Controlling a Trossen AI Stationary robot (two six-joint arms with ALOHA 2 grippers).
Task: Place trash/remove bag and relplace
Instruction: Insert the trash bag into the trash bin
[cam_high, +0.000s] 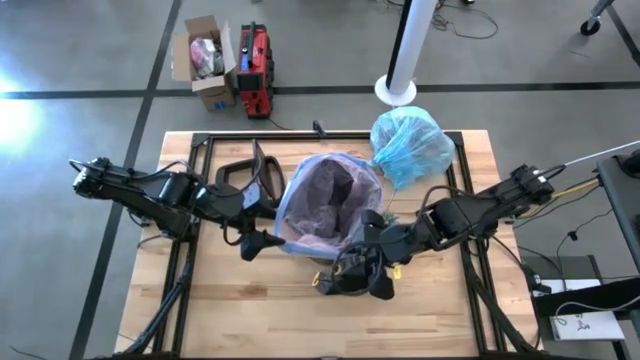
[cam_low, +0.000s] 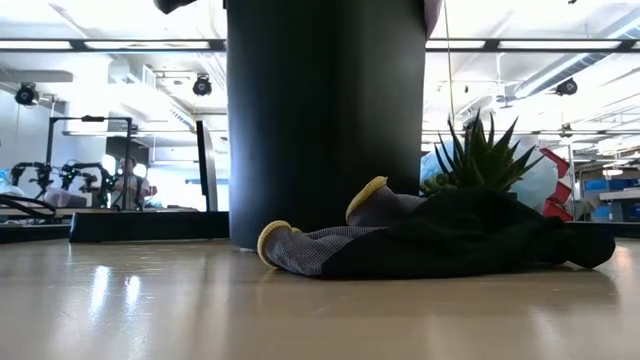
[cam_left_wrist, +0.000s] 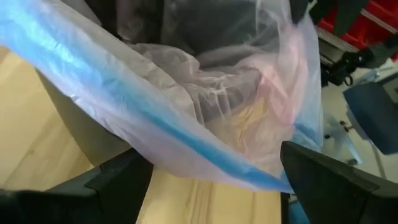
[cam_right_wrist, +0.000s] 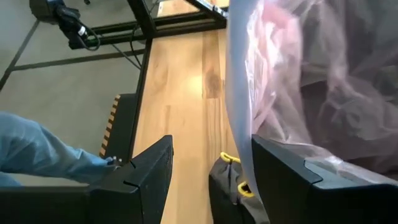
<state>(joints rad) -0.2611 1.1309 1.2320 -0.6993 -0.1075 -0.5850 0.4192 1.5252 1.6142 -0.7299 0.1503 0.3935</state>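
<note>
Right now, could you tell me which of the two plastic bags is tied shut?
The teal bag, lying on the table behind the bin: it is bunched into a closed bundle. The pink bag lines the bin, mouth wide open, rim folded over the edge.

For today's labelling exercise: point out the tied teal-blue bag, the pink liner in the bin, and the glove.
teal-blue bag (cam_high: 413, 146), high view, middle of its bulge.
pink liner (cam_high: 300, 188), high view, its left rim.
glove (cam_low: 330, 248), low view, its grey knit fingers.
</note>
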